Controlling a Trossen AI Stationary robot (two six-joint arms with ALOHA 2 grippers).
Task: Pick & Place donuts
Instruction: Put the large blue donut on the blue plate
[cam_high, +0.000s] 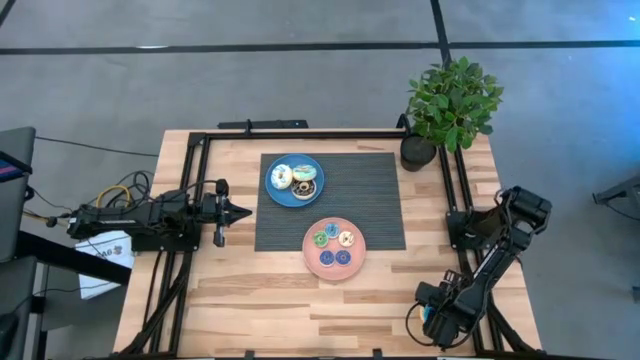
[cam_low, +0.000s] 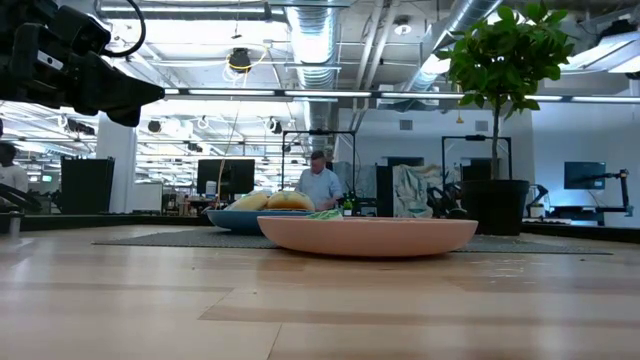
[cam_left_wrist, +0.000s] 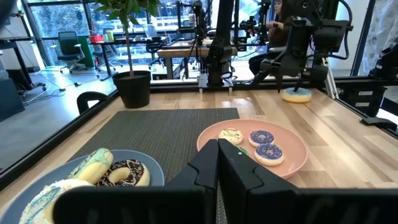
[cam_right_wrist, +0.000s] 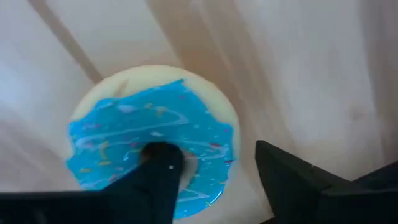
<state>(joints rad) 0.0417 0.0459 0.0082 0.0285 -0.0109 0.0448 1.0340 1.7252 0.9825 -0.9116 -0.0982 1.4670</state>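
A blue-iced donut (cam_right_wrist: 149, 137) with a cream base lies flat on the wood near the table's near right corner, and also shows as the donut (cam_left_wrist: 296, 94) in the left wrist view. My right gripper (cam_right_wrist: 214, 155) is open and points down over it, one finger at the centre hole and one outside the ring. The blue plate (cam_high: 277, 193) holds three larger donuts: teal-white (cam_high: 281, 177), green (cam_high: 304, 171) and dark brown (cam_high: 304, 187). The pink plate (cam_high: 335, 270) holds several small donuts. My left gripper (cam_high: 240, 210) is shut and hovers left of the blue plate. My right gripper comes at the blue-iced donut from above, pointing down. One finger (cam_right_wrist: 158, 174) stands in the centre hole (cam_right_wrist: 186, 163), the other finger (cam_right_wrist: 292, 180) outside the rim with bare wood between. Whether the inner finger touches the ring I cannot tell. The donut lies flat on the table.
A dark ribbed mat (cam_high: 375, 200) lies under both plates at the table's middle. A potted plant (cam_high: 450, 105) stands at the far right corner. Black frame rails (cam_high: 300, 135) run along the table's far, left and right sides. People show in the room beyond.
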